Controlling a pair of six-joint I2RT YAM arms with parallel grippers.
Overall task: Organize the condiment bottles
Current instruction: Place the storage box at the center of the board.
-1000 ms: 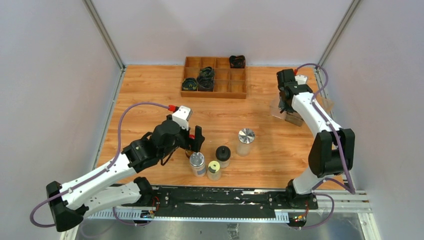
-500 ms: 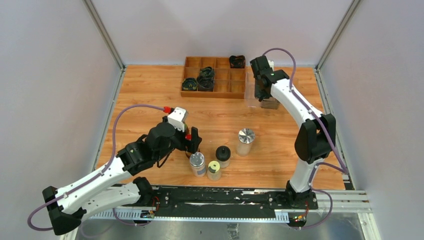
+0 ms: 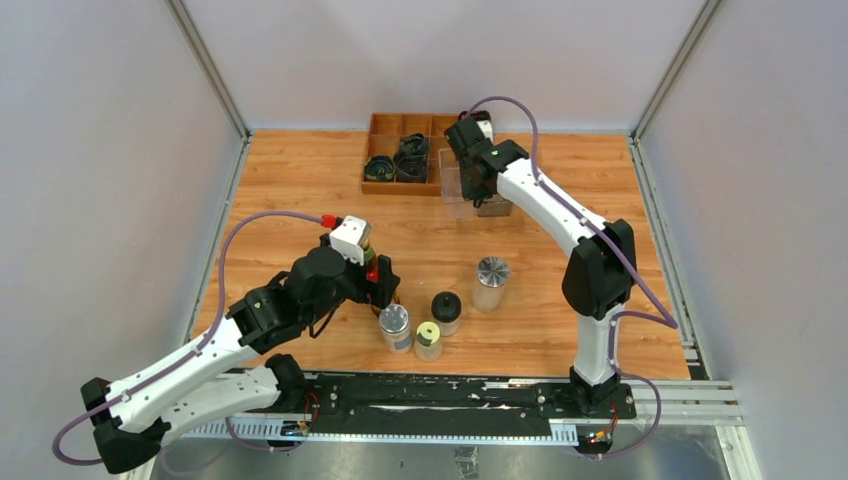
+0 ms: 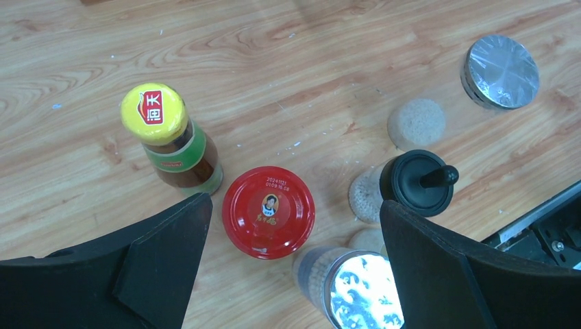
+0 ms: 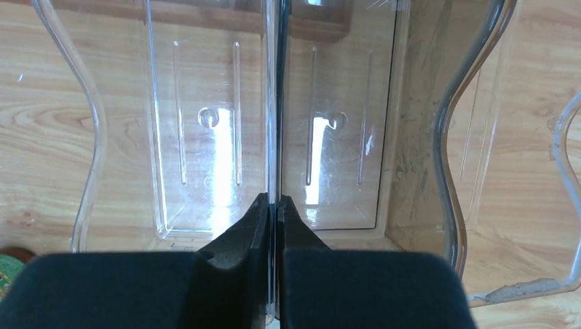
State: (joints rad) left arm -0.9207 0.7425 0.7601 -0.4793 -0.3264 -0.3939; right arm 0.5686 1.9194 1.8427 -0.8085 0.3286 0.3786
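Observation:
In the left wrist view my left gripper (image 4: 291, 219) hangs open over a red-capped jar (image 4: 268, 211), which stands between its fingers without touching them. A yellow-capped brown bottle (image 4: 154, 113) stands just beyond it. A black domed bottle (image 4: 418, 181), a silver-capped jar (image 4: 500, 62) and a second silver-capped jar (image 4: 363, 291) stand to the right. From above, a pale-yellow-capped bottle (image 3: 428, 335) also shows. My right gripper (image 5: 276, 205) is shut on a wall of the clear plastic tray (image 5: 205, 137), near the back of the table (image 3: 478, 188).
A wooden compartment box (image 3: 405, 188) with dark coiled bundles (image 3: 380, 168) stands at the back, just left of the clear tray. Grey walls close in the table on three sides. The arms' black base rail (image 3: 450, 395) runs along the near edge.
My right arm has swung left from the table's right side, carrying the clear tray to beside the wooden box. My left gripper has shifted slightly over the jars, still open.

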